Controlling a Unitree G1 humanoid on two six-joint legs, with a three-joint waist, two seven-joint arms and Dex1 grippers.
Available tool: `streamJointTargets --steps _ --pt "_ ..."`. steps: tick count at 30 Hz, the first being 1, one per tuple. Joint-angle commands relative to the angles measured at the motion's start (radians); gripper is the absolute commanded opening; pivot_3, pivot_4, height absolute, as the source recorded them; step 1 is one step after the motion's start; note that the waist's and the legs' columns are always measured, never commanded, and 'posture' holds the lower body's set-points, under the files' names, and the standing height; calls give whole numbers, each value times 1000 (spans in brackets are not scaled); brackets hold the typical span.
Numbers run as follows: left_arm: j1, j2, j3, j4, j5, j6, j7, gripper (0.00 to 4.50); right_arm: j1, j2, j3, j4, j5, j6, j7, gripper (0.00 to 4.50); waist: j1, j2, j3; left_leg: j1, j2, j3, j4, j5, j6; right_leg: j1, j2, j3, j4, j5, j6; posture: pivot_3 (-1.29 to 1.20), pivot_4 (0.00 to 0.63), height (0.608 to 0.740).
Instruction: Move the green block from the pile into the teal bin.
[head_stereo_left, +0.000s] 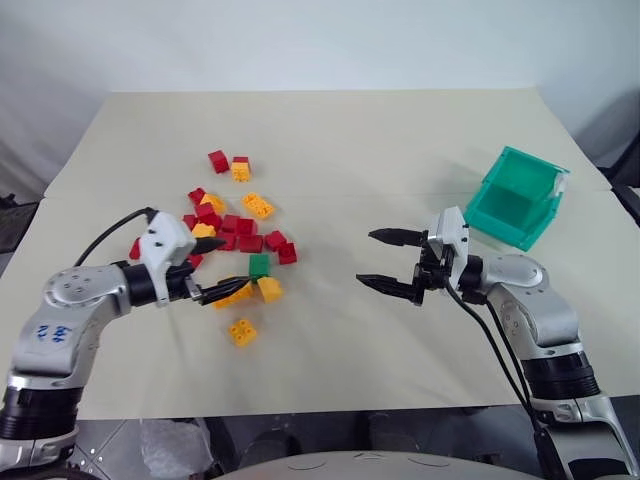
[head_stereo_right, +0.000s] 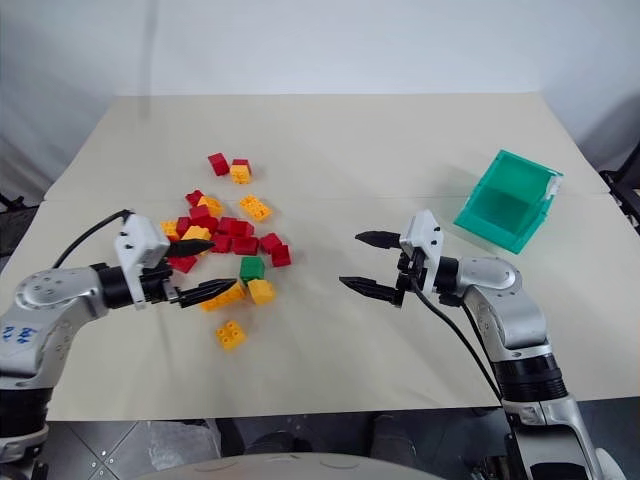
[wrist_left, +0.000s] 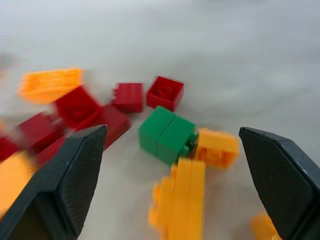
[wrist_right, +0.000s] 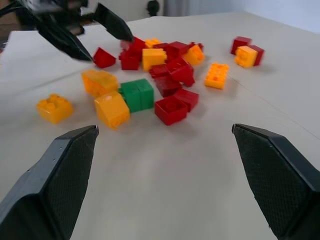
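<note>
Both of my hands are spread wide and empty above the desk (head_stereo_left: 400, 130). On my left, my left hand (head_stereo_left: 218, 270) points in at the near edge of the pile (head_stereo_left: 232, 225), its two black fingers parted with nothing between them; the upper fingertip sits over a red brick at the pile's left side and the lower one is in the air above an orange brick. From that wrist I see the green block (wrist_left: 166, 133) lying on the desk between my fingers but ahead of them, untouched, with an orange brick just beside it and two red bricks beyond.

The green block sits at the near side of the pile, touching a yellow-orange brick, with red bricks just behind it. One orange brick (head_stereo_left: 242, 331) lies apart, nearer to me.

My right hand (head_stereo_left: 382, 260) hovers released, pointing left toward the pile, well apart from it. The teal bin (head_stereo_left: 516, 197) stands tilted on the desk beyond my right hand, well apart from the pile.
</note>
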Motion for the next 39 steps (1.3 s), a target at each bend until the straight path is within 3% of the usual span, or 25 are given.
streamJointTargets --steps 1,7,18,26,35,39 --pt "-134 2 -134 162 137 -102 -37 4486 40 2 -30 -81 17 3 -41 4500 2 0 0 0 0 0 0 0 0 0 1 0 0 0 0 0 150 740" --pt "-275 0 -269 385 250 -255 -159 4486 88 0 -46 -138 25 18 -93 4500 11 0 0 0 0 8 1 1 -1 0 1 1 0 0 0 0 150 740" --pt "-407 -36 -389 497 317 -243 -323 4486 116 -2 -54 -170 22 23 -137 4500 11 0 0 1 0 9 1 1 0 1 1 1 1 0 0 0 150 740" --pt "-438 9 -465 515 393 -202 -379 4486 118 0 -52 -179 20 20 -153 4500 5 0 0 2 1 11 5 1 0 1 2 4 5 0 0 0 150 740" --pt "-431 -17 -398 519 380 -94 -262 4486 133 3 -49 -189 17 13 -164 4500 -1 0 0 3 6 9 9 1 0 0 1 9 11 0 0 0 150 740" --pt "-415 -17 -394 529 408 -81 -191 3592 128 6 -43 -182 14 9 -163 4500 4 0 0 6 6 8 9 1 1 0 0 12 13 0 0 0 150 740"
